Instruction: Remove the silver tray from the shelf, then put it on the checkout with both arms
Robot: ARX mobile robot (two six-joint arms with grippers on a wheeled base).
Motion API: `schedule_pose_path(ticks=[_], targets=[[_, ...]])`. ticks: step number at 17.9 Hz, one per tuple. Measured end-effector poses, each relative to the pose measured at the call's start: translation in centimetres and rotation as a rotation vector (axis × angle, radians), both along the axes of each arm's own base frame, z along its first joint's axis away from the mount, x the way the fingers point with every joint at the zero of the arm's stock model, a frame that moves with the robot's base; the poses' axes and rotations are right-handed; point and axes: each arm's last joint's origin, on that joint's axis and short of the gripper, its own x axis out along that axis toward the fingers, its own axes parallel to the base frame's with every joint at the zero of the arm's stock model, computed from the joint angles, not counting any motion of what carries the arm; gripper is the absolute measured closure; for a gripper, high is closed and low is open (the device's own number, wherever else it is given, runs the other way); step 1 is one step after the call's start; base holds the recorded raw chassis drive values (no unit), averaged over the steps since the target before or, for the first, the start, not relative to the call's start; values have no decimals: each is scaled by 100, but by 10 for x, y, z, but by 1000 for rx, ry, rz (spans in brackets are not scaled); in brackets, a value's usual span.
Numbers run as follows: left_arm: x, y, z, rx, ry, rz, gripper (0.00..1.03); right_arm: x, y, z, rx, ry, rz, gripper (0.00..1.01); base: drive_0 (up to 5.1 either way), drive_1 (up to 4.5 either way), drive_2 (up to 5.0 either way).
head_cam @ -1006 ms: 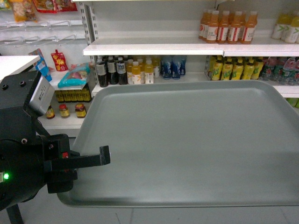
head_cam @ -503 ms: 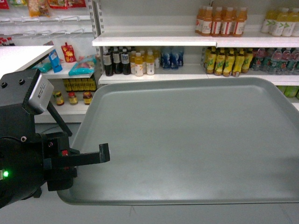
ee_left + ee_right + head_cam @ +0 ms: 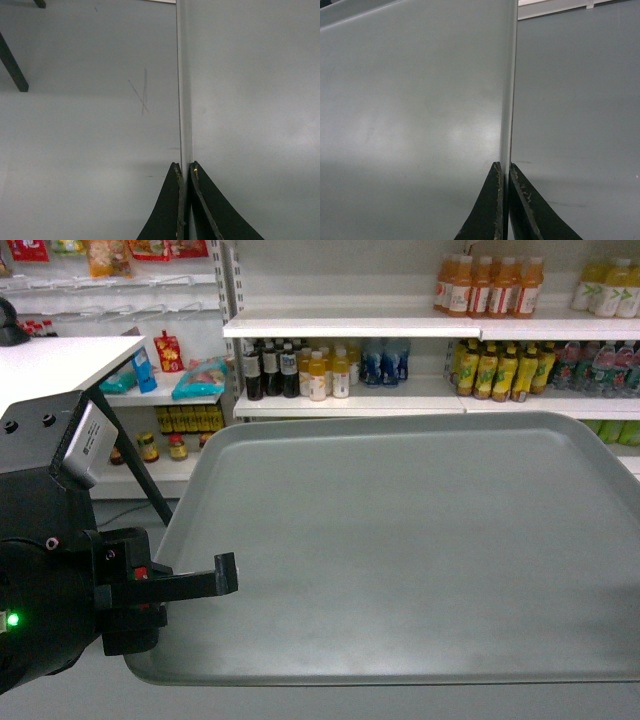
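The silver tray [image 3: 400,540] hangs level in the air in front of me, away from the shelf [image 3: 350,328]. My left gripper [image 3: 225,575] is shut on the tray's left rim; in the left wrist view its jaws [image 3: 184,167] pinch the thin edge, with the tray surface [image 3: 250,100] to the right. My right gripper [image 3: 504,167] is shut on the opposite rim, with the tray [image 3: 420,100] to its left; it is outside the head view. A corner of the white checkout [image 3: 50,360] shows at the upper left.
Drink bottles [image 3: 300,375] and orange bottles [image 3: 490,285] line the shelf boards behind the tray. Snack packs and jars [image 3: 175,445] fill the left shelf bay. A black slanted leg [image 3: 140,465] stands under the checkout. Grey floor [image 3: 90,125] lies below.
The shelf and its bottles have slid to the right in the head view, and more of the white checkout shows at the left. The tray and left gripper keep their place in view.
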Motion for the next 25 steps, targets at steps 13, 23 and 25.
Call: schedule_pose_path(ticks=[13,23,25], targets=[[0,0,0,1,1,1,100,0,0,0,0,-1,0,99,12,-411,434],[0,0,0,0,1,1,100,0,0,0,0,-1,0,99,12,-411,434],[0,0,0,2,5,1,100,0,0,0,0,0,0,99,-241,-82,341]])
